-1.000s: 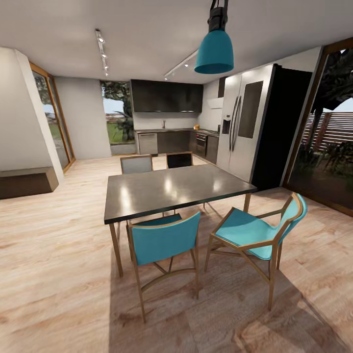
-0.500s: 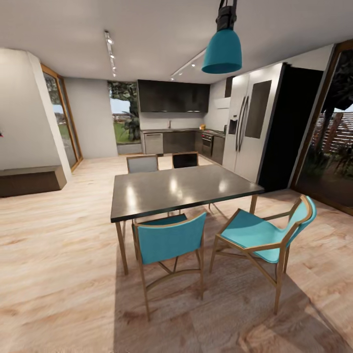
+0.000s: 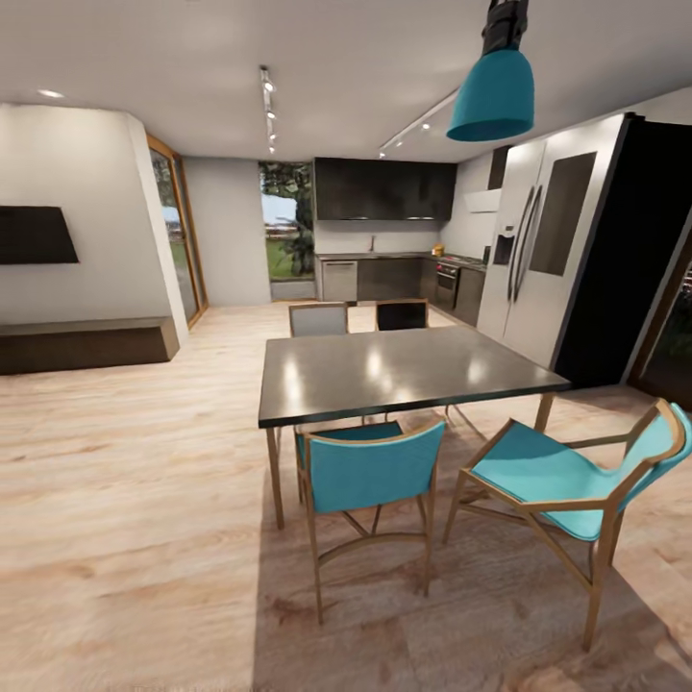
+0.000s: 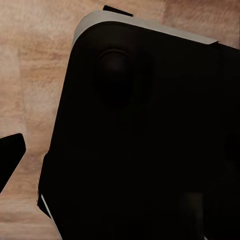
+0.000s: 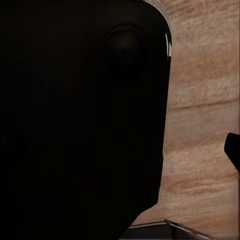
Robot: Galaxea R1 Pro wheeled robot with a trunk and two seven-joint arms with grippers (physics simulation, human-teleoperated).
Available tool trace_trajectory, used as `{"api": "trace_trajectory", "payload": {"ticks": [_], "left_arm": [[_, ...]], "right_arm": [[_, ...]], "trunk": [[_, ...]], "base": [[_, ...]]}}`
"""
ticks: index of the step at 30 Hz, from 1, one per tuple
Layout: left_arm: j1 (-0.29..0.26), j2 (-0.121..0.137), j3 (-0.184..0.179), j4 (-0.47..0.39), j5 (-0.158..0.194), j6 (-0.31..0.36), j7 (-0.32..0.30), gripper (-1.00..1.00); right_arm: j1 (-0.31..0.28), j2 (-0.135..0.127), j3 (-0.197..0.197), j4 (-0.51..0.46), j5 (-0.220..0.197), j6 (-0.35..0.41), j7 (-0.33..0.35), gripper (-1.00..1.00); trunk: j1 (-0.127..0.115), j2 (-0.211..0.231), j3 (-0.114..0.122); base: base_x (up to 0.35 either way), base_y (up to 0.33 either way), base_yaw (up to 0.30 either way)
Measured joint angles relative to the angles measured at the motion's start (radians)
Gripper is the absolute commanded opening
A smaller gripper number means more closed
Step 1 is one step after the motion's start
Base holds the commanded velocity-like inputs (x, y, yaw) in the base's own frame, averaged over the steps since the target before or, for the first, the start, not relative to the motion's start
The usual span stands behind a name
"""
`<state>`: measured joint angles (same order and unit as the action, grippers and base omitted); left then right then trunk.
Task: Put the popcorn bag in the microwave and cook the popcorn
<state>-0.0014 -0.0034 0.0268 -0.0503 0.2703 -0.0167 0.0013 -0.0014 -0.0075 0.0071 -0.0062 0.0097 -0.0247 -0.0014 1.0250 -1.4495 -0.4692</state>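
Ahead and right of centre, blocked by a dark dining table with two teal chairs on the near side and two more chairs at the far edge. Open wood floor wide on the left, running past the table's left end toward the far kitchen. Left flank bounded by a low dark bench against the wall. Right flank closed off by a tall fridge (door side facing the table). Overhead, a teal lamp hanging above the table. At the far end, the counter over dark cabinets, an oven at its right. Wrist views: dark robot body close up, wood floor beyond.
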Motion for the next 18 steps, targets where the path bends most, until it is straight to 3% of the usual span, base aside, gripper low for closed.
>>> {"api": "trace_trajectory", "payload": {"ticks": [7,13,18], "left_arm": [[0.000,-0.001,-0.006,-0.004,0.039,-0.001,-0.002,1.00],[0.000,0.017,-0.009,-0.003,0.038,-0.001,-0.001,1.00],[0.000,0.017,-0.007,-0.003,0.040,-0.001,-0.001,1.00]], "right_arm": [[0.000,0.002,0.001,0.000,-0.004,-0.015,0.000,1.00],[0.000,0.007,0.002,0.001,-0.004,-0.015,0.000,1.00],[0.000,0.007,0.002,0.002,0.014,-0.015,0.000,1.00]], "trunk": [[0.000,0.000,0.000],[0.000,0.000,0.000],[0.000,0.000,0.000]], "base": [[0.000,0.000,0.289],[0.000,0.000,0.300],[0.000,0.000,0.300]]}}
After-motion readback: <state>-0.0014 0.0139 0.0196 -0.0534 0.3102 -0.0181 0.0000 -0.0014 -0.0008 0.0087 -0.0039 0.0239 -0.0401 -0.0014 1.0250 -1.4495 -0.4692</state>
